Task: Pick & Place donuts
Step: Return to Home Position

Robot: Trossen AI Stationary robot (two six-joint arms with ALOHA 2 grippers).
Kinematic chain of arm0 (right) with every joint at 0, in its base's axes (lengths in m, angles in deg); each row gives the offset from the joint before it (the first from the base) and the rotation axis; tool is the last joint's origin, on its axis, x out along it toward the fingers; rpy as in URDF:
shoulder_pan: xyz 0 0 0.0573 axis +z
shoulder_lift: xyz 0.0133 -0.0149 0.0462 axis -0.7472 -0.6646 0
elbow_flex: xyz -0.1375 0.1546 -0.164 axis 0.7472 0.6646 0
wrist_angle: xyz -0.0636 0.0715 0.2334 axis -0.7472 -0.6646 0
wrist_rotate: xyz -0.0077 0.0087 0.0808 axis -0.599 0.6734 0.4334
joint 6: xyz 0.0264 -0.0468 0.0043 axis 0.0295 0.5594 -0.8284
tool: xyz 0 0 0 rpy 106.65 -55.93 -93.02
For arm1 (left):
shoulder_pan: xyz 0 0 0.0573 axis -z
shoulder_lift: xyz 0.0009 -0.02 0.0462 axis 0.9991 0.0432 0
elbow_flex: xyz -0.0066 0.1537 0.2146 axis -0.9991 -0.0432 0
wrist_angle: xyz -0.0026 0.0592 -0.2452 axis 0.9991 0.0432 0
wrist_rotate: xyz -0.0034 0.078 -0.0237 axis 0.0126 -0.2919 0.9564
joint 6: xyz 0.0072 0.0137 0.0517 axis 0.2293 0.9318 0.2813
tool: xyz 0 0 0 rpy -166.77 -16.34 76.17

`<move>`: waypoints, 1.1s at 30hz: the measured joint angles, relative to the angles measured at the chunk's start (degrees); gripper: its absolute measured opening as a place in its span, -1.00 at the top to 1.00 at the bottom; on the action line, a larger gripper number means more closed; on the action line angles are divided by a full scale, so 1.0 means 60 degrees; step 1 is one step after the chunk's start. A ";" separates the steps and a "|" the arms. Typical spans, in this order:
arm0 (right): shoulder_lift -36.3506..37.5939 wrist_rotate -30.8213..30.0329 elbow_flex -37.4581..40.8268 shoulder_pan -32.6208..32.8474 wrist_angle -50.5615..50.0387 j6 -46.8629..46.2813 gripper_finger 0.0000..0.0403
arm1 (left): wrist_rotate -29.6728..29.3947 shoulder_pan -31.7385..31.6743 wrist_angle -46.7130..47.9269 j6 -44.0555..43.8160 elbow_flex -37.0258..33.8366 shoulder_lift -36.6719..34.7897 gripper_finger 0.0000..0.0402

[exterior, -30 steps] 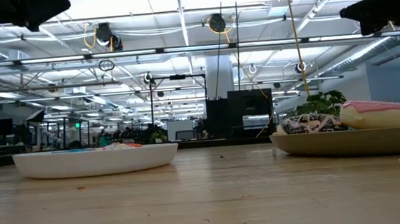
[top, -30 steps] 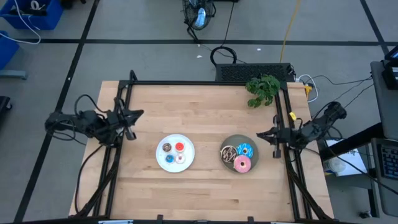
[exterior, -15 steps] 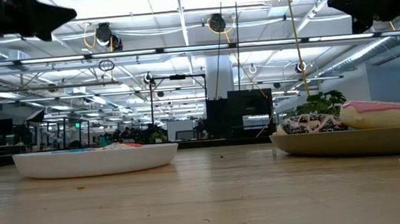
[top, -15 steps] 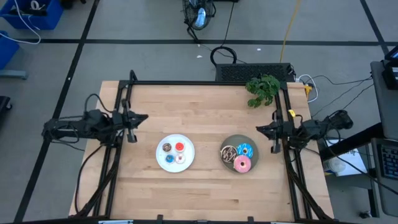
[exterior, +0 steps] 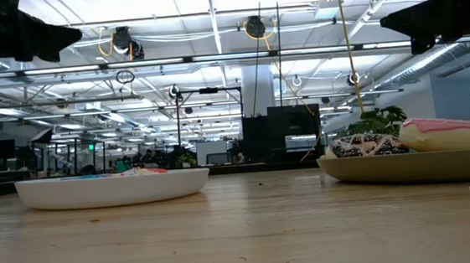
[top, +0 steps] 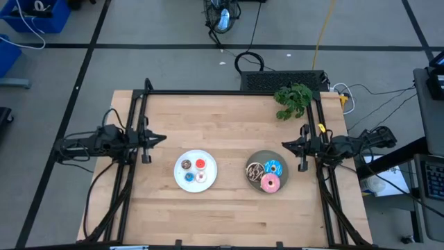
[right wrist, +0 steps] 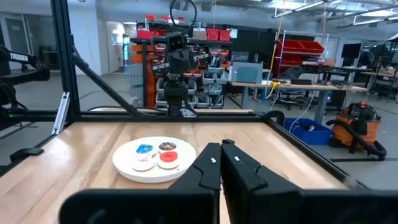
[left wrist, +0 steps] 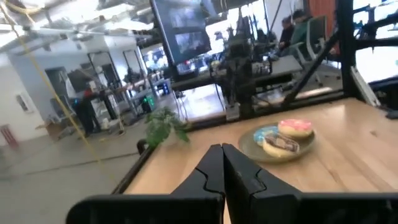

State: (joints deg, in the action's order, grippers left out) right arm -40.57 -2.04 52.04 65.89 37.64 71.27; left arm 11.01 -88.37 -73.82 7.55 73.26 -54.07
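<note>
- Though set side by side in the front half of the counter (top: 229, 125), kept apart by a strip of bare wood: a white plate (top: 195, 154) on the left arm's side, a grey plate (top: 264, 155) on the right arm's.
- On the white plate, four tiny rings in a close square: blue donut (top: 189, 176) and white donut (top: 200, 177) nearer the front, brown donut (top: 186, 164) and red donut (top: 200, 164) behind them.
- On the grey plate, three larger rings crowded together — pink donut (top: 270, 183) nearest the front edge, chocolate donut (top: 254, 171) and blue sprinkled donut (top: 273, 167) just behind it.
- From counter height, pink and chocolate rising clear above the grey rim; the tiny ones barely showing over the white rim.
- A little farther back and off to the left, raised above the counter: left pincer (top: 158, 138), fingers pressed together, clamped on nothing, pointing inward.
- Opposite it, right pincer (top: 288, 146) — likewise closed and empty, pointing inward, near the grey plate yet apart from it.
- At the far right corner, a leafy green plant (top: 293, 99).
</note>
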 joint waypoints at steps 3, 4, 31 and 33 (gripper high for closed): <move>0.0003 -0.0007 0.0000 0.0000 -0.0030 -0.0034 1.00 | 0.0486 0.0000 -0.0836 0.0056 -0.0259 0.0054 1.00; -0.0001 -0.0012 0.0000 0.0000 -0.0030 -0.0031 1.00 | 0.0770 0.0000 -0.1086 0.0111 -0.0497 0.0007 1.00; 0.0054 -0.0535 0.1179 -0.0268 0.0352 -0.0767 1.00 | 0.1542 0.0000 -0.1367 0.0240 -0.1617 0.0000 1.00; 0.0058 -0.0536 0.1180 -0.0442 0.0393 -0.0765 1.00 | 0.1494 0.0000 -0.1437 0.0240 -0.1617 0.0000 1.00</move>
State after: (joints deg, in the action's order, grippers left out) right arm -40.22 -5.26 59.12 63.23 40.00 66.68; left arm 19.98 -88.37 -82.44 8.99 63.55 -54.07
